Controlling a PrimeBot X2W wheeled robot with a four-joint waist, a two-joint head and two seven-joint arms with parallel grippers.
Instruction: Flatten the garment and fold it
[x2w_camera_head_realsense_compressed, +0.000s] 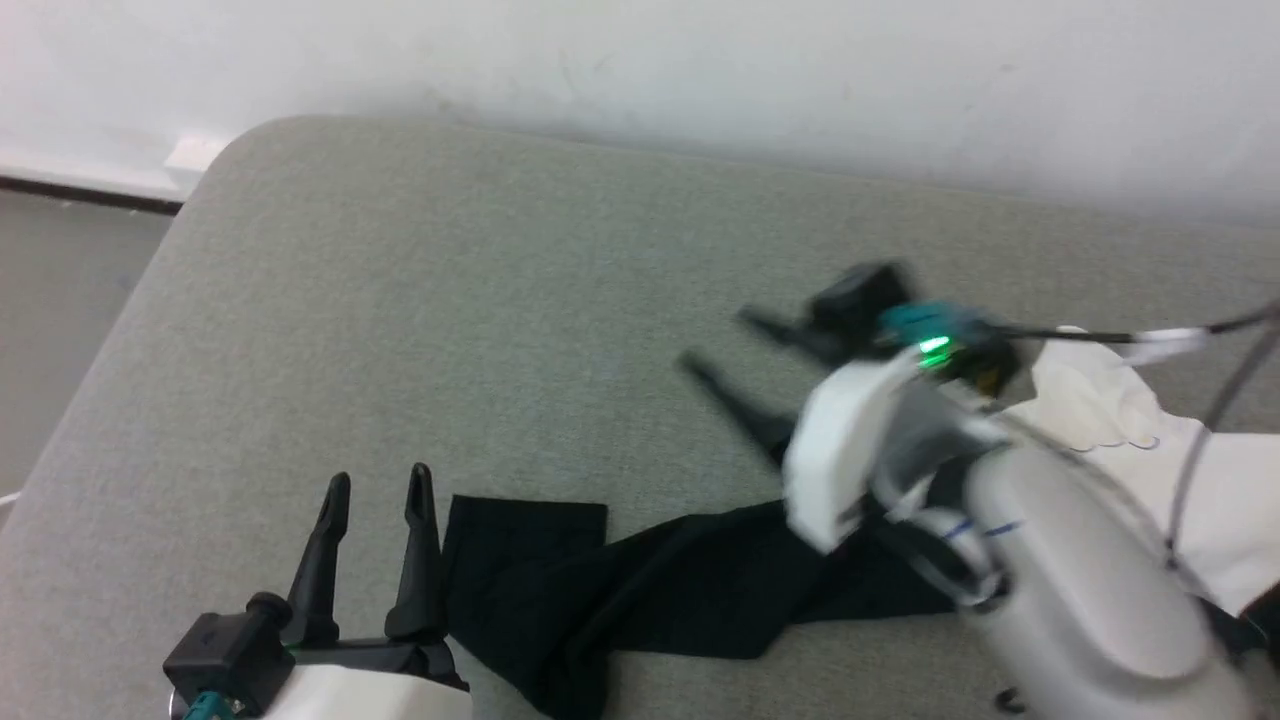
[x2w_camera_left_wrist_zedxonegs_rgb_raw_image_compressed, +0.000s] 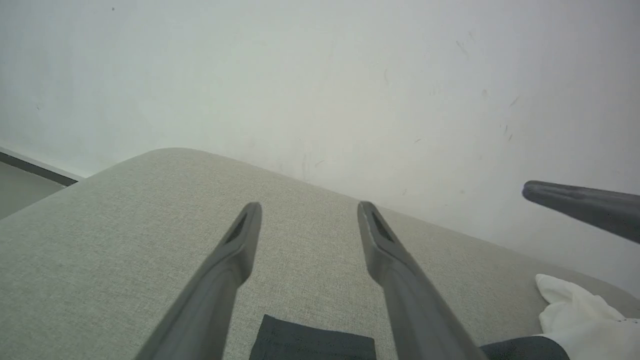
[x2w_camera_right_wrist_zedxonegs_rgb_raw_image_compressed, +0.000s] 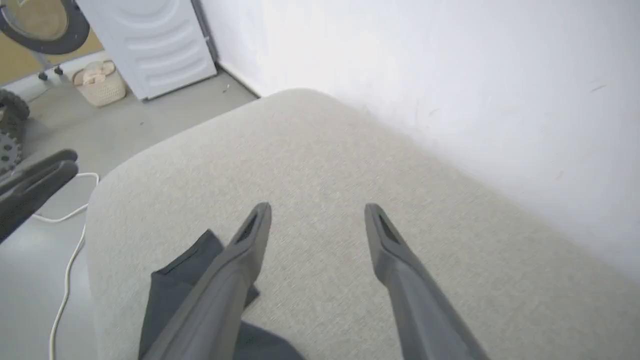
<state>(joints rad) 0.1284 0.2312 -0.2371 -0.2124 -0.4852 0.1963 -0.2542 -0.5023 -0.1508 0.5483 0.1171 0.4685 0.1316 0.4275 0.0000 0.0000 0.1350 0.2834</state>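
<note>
Black-sleeved, white-bodied garment (x2w_camera_head_realsense_compressed: 640, 590), sprawled along the near edge of the grey surface (x2w_camera_head_realsense_compressed: 450, 300); probably light, limp, quick to bunch. Best pinched at the left cuff (x2w_camera_head_realsense_compressed: 525, 520). Released and empty: left end effector (x2w_camera_head_realsense_compressed: 380, 478), right end effector (x2w_camera_head_realsense_compressed: 718, 340). Hidden behind the right arm (x2w_camera_head_realsense_compressed: 1080, 580): most of the white body.

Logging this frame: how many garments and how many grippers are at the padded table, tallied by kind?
garment: 1
grippers: 2, the left gripper and the right gripper, both open and empty
Total: 3
</note>
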